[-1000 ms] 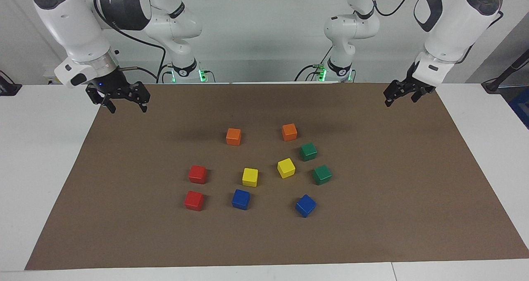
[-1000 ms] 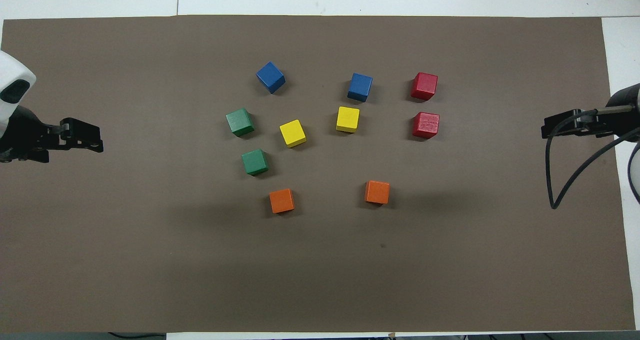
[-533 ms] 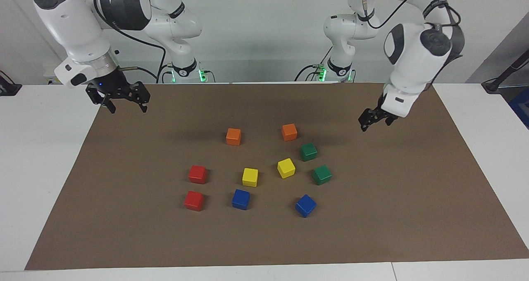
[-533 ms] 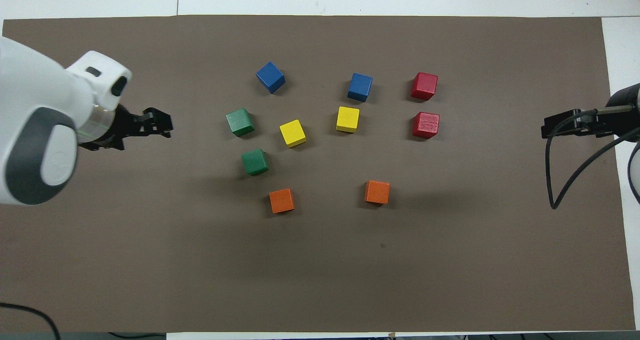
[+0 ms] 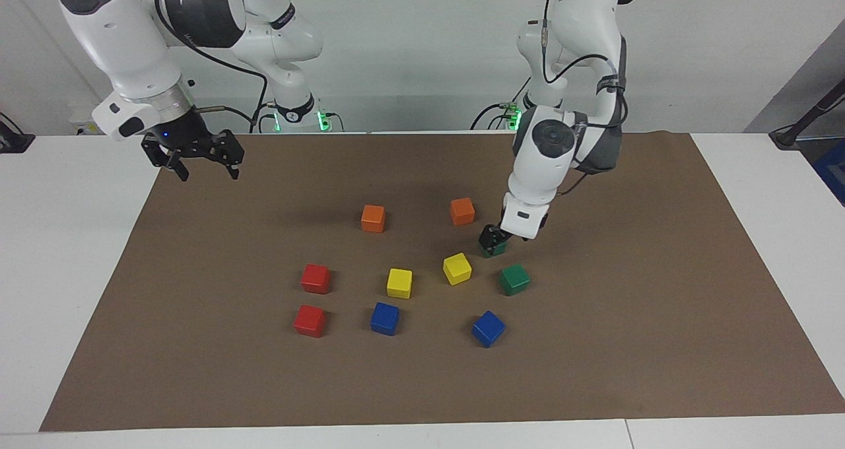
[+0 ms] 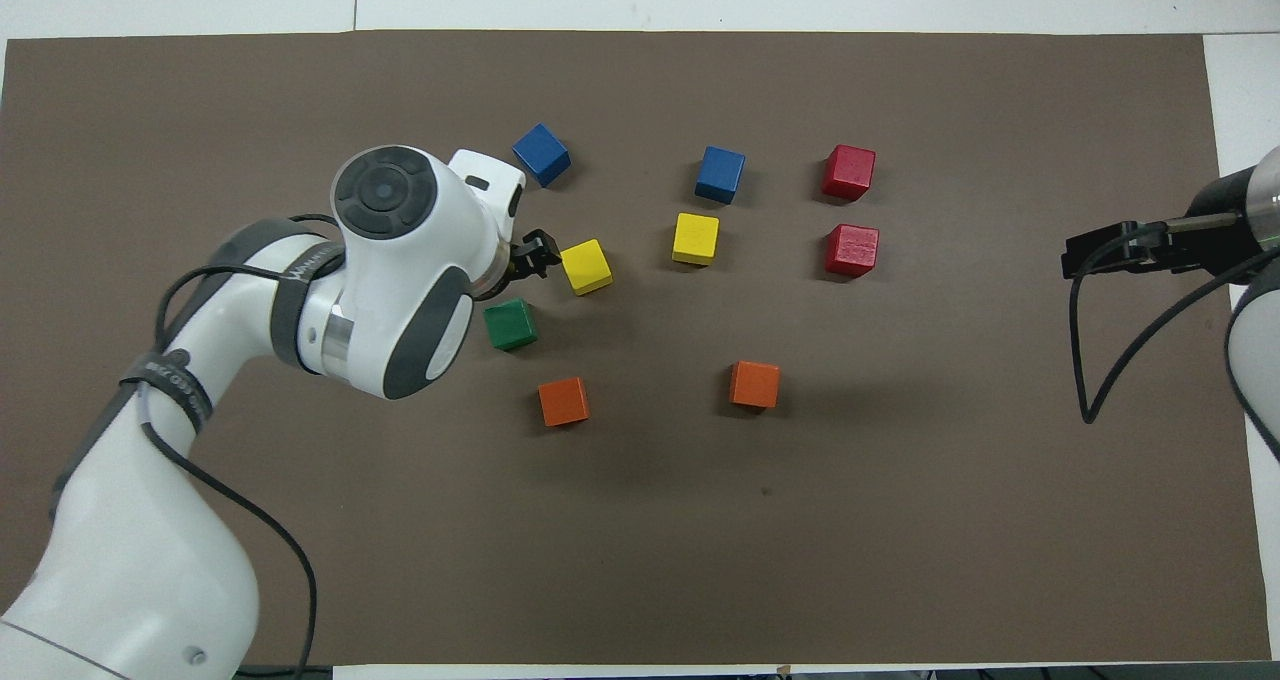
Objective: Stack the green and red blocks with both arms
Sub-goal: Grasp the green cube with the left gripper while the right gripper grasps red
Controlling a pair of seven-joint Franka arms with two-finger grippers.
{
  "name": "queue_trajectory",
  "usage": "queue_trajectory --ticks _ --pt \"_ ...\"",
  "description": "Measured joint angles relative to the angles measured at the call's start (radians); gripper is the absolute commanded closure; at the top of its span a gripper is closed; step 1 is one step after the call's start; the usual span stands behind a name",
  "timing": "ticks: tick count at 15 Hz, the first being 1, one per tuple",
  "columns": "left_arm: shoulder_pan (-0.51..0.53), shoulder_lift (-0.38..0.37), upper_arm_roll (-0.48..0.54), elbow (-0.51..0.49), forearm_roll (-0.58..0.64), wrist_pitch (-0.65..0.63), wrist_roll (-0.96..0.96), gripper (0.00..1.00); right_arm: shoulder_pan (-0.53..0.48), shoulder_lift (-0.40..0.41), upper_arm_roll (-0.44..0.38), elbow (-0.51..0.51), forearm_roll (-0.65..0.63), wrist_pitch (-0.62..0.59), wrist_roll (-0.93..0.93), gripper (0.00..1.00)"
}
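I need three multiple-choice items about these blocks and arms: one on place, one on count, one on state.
1. The left pincer hangs over: A) a red block B) a blue block C) a green block.
2. Orange blocks in view: A) one B) two C) three.
3. The right pincer is: A) open and empty B) shut on a red block C) shut on a yellow block.
C: green shows just under it. B: two, both nearest the robots. A: its fingers stand apart, nothing between them.
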Motion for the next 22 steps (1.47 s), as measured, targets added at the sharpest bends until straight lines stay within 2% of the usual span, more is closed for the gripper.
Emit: queue_trajectory --ticks 4,9,12,22 --pt "-0.017 0.027 0.01 -0.02 0.023 0.029 -0.013 0.0 0.097 0.048 0.003 -0.02 0.0 0.087 0.147 0.0" --pt "-0.013 0.027 0.018 -0.021 0.028 0.029 -0.009 0.0 0.157 0.214 0.004 -0.046 0.005 0.315 0.385 0.0" --pt "-0.013 0.027 0.019 -0.021 0.03 0.028 -0.009 0.0 0.17 0.293 0.005 -0.083 0.051 0.45 0.451 0.0" --pt "0.01 0.026 0.027 -0.044 0.094 0.007 0.045 0.0 0.169 0.392 0.003 -0.104 0.065 0.531 0.478 0.0"
